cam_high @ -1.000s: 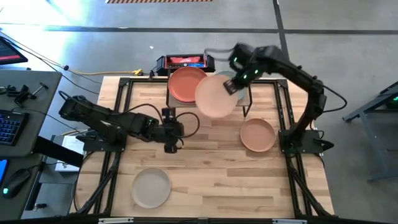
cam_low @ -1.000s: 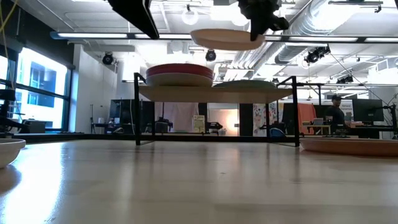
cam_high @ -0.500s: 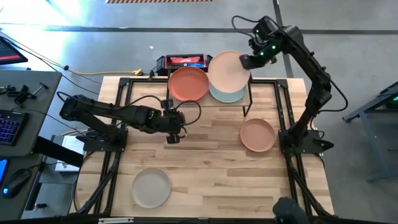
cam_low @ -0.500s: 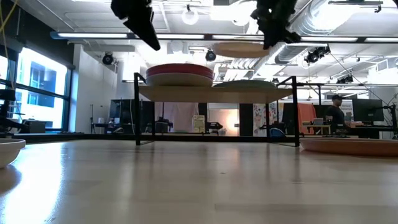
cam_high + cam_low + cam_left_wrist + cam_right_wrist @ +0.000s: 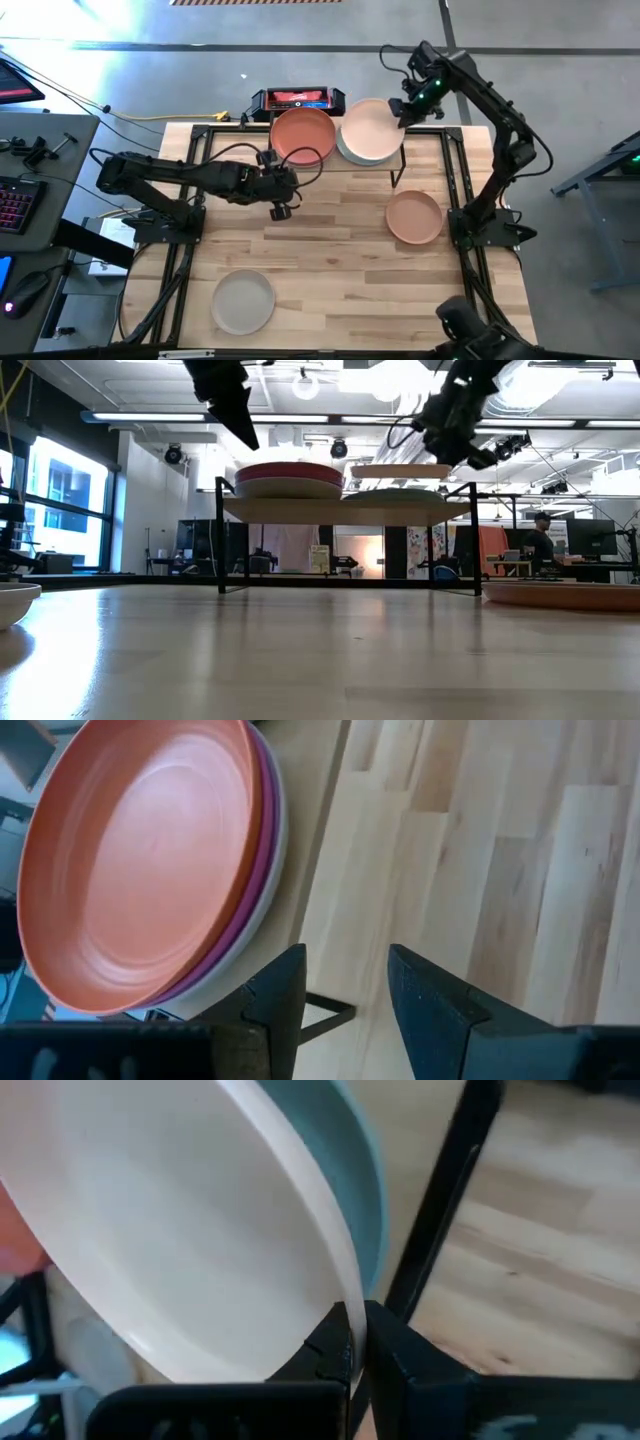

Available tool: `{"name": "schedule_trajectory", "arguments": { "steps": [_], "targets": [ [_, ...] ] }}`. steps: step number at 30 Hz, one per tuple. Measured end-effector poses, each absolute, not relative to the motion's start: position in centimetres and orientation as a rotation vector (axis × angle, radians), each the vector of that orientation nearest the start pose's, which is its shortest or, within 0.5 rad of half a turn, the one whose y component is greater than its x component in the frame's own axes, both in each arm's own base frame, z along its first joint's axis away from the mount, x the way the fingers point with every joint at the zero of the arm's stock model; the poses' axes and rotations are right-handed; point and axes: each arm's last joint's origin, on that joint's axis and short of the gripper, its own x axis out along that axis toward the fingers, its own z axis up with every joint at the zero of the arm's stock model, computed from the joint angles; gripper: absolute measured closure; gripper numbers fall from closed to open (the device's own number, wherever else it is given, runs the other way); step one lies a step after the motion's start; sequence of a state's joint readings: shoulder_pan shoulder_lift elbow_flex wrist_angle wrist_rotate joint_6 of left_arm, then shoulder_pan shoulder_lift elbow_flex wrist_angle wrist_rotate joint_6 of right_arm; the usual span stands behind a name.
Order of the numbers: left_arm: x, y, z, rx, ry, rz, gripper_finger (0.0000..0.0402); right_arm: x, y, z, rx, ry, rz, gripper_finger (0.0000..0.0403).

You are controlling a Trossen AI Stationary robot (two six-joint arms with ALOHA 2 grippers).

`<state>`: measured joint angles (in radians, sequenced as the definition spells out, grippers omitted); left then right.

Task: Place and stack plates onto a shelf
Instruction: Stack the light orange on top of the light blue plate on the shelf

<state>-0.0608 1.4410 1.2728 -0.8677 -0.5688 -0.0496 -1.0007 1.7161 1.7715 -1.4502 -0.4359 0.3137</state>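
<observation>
The right gripper [image 5: 404, 108], clamped on the cream plate's [image 5: 369, 130] rim, has lowered it over the teal plate [image 5: 362, 1175] at the shelf's [image 5: 335, 509] right end; release remains. The left gripper [image 5: 280, 207] waits, fingers apart.

Shelf [image 5: 400, 160]: light-wood board on black legs at the table's far edge, carrying a terracotta plate [image 5: 302, 137] on top of a pink-and-white stack on its left half and a pale teal plate [image 5: 360, 1190] on its right half. An off-white plate [image 5: 370, 131] is held level just above the teal one, pinched at its rim. On the tabletop, a tan plate [image 5: 414, 217] lies right of centre and a grey plate [image 5: 243, 301] lies near the front left.
</observation>
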Motion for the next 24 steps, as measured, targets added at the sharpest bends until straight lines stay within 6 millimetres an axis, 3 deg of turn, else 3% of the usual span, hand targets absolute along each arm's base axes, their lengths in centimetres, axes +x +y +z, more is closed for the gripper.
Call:
{"name": "schedule_trajectory", "arguments": {
  "steps": [9, 24],
  "targets": [
    [28.5, -0.1, 30.4, 0.276, 0.982, 0.487, 0.0268, 18.5, -26.4, 32.1, 1.281, 0.976, -0.622, 0.0403],
    [28.5, -0.1, 30.4, 0.276, 0.982, 0.488, 0.0268, 19.1, -26.7, 31.8, 1.247, 0.94, -0.648, 0.0403]
  ]
}}
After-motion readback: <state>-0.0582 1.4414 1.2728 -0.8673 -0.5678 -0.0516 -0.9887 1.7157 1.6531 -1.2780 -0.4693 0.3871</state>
